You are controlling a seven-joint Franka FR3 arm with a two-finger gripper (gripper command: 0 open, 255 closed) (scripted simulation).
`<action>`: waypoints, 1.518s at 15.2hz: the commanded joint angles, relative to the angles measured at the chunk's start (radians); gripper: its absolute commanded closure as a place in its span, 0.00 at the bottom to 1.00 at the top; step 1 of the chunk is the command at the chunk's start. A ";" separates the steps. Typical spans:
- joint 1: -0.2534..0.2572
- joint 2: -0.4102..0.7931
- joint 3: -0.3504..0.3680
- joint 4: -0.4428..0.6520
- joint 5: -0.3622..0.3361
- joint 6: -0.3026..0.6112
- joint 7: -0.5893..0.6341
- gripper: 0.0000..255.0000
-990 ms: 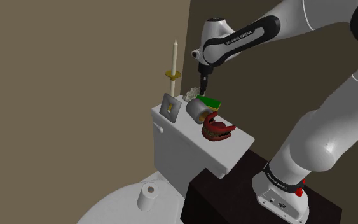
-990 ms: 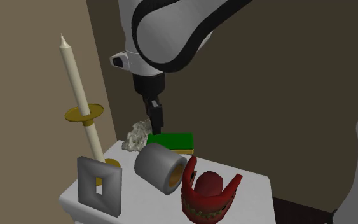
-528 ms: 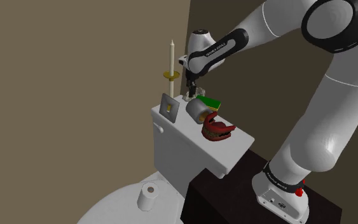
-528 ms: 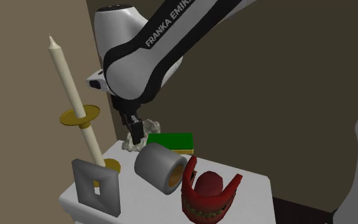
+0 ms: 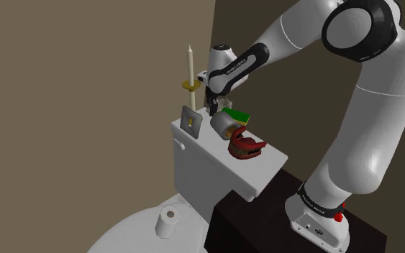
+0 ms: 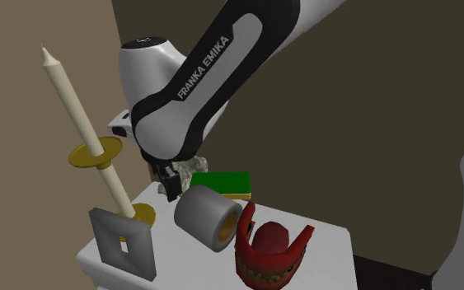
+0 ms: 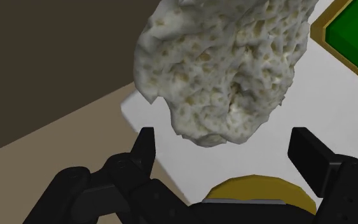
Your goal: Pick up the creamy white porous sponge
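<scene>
White tank lid (image 6: 327, 235) bears a lumpy, pitted cream sponge (image 7: 228, 70); hand (image 7: 226, 140) spread wide.

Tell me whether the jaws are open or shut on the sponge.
Open. In the wrist view the jaws stand wide apart, with the sponge ahead between them and neither one touching it.

The white arm (image 5: 359, 122) arches up and over, wrist bent low; its black tool (image 7: 225, 143) points downward, fingers (image 7: 144, 151) standing apart.
</scene>
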 commanded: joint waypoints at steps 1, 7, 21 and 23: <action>-0.001 0.012 0.000 -0.006 0.000 0.017 -0.001 0.00; -0.002 0.013 0.000 -0.006 0.001 0.018 -0.002 1.00; -0.001 -0.069 0.003 0.024 0.002 -0.093 -0.013 1.00; 0.002 -0.085 0.001 0.033 0.003 -0.118 -0.016 1.00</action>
